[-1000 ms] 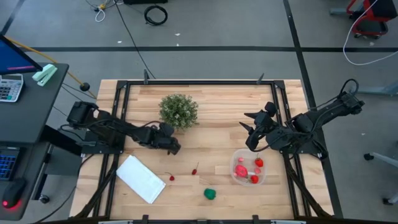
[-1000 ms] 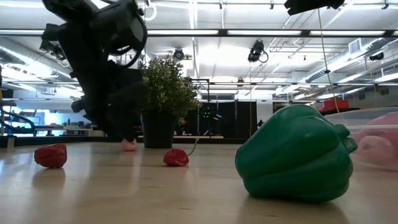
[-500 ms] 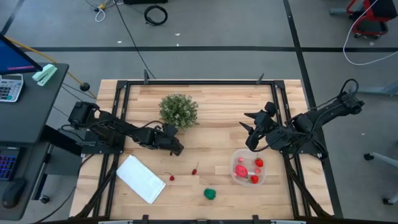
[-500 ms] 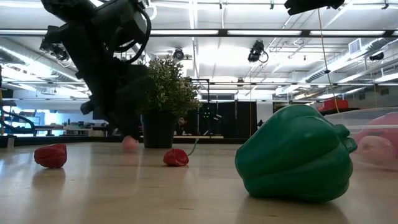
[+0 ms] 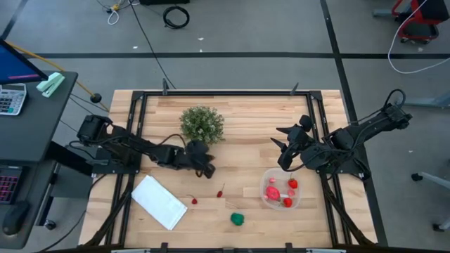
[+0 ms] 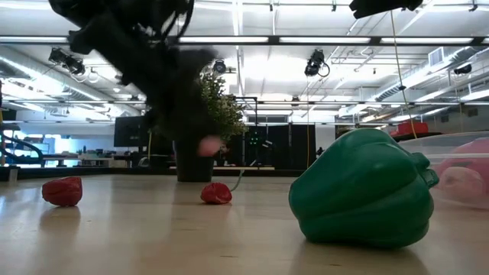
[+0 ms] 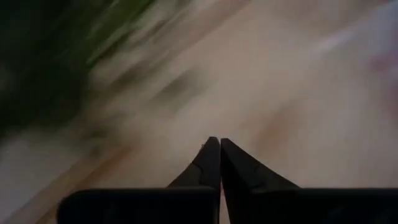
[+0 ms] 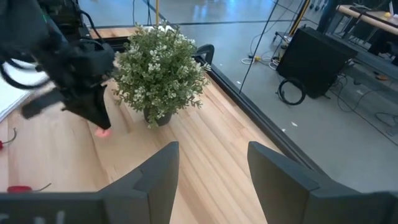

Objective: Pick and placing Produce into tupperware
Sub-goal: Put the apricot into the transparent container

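Left gripper (image 5: 204, 166): near table (image 5: 246, 116) centre, just beside the bushy plant (image 5: 202, 125) on its tupperware-ward side, clenched on a small pink piece (image 6: 208, 145). Low view: that piece up off the wood, in front of the plant pot, hanging at the gripper's lower end. Right wrist view: same pink piece (image 8: 102, 131) at the tip of the left gripper (image 8: 93, 109), next to the plant (image 8: 158, 68). Left wrist view: heavy blur, fingers (image 7: 208, 163) pressed together, piece itself not made out there. Right gripper (image 5: 281, 149): over the right half of the table, just beyond the tupperware (image 5: 297, 197), fingers (image 8: 158, 171) part open, nothing between them. Tupperware: near the front right of the table, upright, with several red or pink pieces (image 5: 272, 191) inside; seen at the right edge of the low view as a clear wall (image 6: 451, 145) with pink behind it. Green pepper (image 5: 238, 218): on the wood near the front edge, left of the tupperware and apart from it; large in the low view (image 6: 359, 191). Two small red pieces on the table between the pepper and the left gripper: red piece (image 5: 195, 201) beside the flat white rectangle (image 5: 159, 202), and stemmed red piece (image 5: 221, 192) a little farther right. Both resting on the wood, apart from each other.
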Robot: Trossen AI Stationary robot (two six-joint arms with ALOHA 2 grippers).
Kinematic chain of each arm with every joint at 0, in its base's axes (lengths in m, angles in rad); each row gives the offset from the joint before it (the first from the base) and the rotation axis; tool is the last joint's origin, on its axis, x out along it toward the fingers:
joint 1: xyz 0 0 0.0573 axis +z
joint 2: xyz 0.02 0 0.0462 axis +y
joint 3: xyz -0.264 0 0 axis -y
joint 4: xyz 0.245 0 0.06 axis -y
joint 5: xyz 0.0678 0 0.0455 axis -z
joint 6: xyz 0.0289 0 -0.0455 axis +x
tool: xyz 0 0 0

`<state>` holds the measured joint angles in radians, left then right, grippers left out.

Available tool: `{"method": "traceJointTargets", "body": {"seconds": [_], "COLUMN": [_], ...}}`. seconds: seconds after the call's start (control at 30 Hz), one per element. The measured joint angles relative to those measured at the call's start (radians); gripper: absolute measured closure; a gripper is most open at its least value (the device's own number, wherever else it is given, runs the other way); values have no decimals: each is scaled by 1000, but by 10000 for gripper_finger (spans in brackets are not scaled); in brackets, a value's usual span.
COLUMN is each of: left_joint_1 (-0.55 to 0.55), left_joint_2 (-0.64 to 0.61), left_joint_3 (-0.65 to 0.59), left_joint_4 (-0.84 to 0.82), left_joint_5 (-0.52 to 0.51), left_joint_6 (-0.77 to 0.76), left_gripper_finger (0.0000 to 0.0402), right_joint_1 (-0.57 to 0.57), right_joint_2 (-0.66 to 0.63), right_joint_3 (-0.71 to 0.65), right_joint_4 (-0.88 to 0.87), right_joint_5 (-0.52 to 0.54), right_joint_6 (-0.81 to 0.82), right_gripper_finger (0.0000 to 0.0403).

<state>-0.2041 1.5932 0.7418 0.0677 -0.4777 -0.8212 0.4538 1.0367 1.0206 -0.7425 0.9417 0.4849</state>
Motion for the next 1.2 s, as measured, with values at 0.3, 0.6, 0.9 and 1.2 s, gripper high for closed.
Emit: {"method": "traceJointTargets", "body": {"seconds": [0.3, 0.6, 0.9, 1.2], "left_joint_1": [-1, -7, 5, 3], "left_joint_2": [21, 327, 633, 725], "left_joint_3": [14, 372, 857, 1046], "left_joint_4": [578, 558, 143, -72], "left_joint_5": [41, 219, 273, 300], "left_joint_6": [304, 444, 515, 575], "left_gripper_finger": [398, 399, 395, 350], "right_joint_1": [0, 0, 0, 0], "right_joint_2": [0, 0, 0, 0], "right_joint_3": [0, 0, 0, 0], "right_joint_4": [7, 26, 23, 16], "right_joint_5": [7, 108, 99, 78], "right_joint_6": [-11, -15, -17, -17], "right_gripper_finger": [204, 204, 204, 204]}}
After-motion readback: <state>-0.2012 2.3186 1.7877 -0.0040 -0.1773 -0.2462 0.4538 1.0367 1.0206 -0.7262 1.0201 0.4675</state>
